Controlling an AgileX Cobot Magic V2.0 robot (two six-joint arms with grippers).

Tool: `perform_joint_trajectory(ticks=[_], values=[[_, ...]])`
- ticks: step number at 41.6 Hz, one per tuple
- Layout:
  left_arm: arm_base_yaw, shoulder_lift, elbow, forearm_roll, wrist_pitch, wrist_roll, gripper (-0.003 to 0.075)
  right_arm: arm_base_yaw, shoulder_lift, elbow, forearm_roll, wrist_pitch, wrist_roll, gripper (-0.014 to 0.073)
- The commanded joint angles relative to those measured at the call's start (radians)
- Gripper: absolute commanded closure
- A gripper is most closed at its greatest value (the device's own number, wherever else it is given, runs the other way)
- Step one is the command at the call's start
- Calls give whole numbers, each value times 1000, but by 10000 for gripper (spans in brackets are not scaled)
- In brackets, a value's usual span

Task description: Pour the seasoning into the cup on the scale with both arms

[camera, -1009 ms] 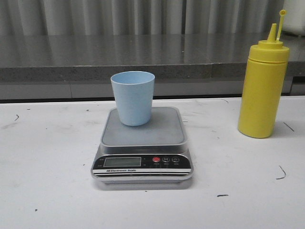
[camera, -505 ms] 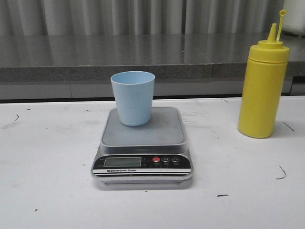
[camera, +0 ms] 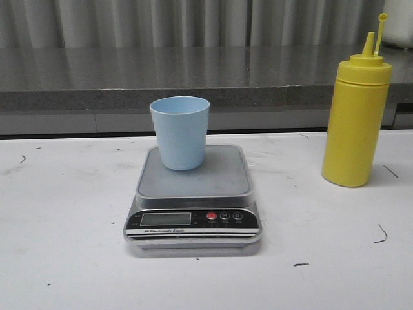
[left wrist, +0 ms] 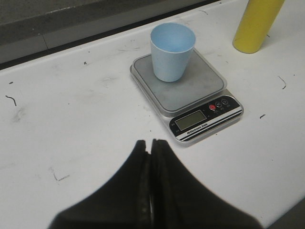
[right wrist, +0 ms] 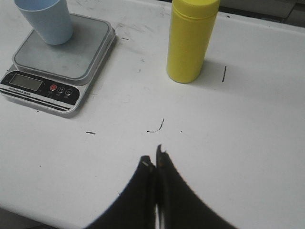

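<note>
Left pincer (left wrist: 150, 145) pressed closed, empty — right pincer (right wrist: 154, 160) likewise, above bare table (right wrist: 248, 119).

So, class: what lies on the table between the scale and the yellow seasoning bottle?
Nothing: only bare white table, with faint scuffs, separates the scale from the seasoning bottle. The front and right wrist views both show it.

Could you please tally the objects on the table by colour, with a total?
Yellow: 1, the squeeze bottle
Pale blue: 1, the cup
Silver-grey: 1, the scale
Total: 3
</note>
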Motion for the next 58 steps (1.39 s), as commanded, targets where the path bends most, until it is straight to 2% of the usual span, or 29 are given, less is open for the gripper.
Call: perform_joint_trajectory(ticks=[1,6,13,24,35,58], values=[[-2,-6,-22,0,-76,-11,740,-1,4,-34,3,-72,-13,662],[12,-53,15,0,-87,-11,740,-1,4,-34,3,-73,-13,662],[128,-184,166,0,-214,-11,740,-1,4,-34,3,-73,-13,662],[362,-444,516,-52,-597,-11,740,-1,4,-34,3,-73,-13,662],[433,-537,724,-63,-929,-11,740,-1,4,-34,3,-73,-13,662],[506,-584,723,-63,-905,-11,740,-1,4,-34,3,-73,-13,662]])
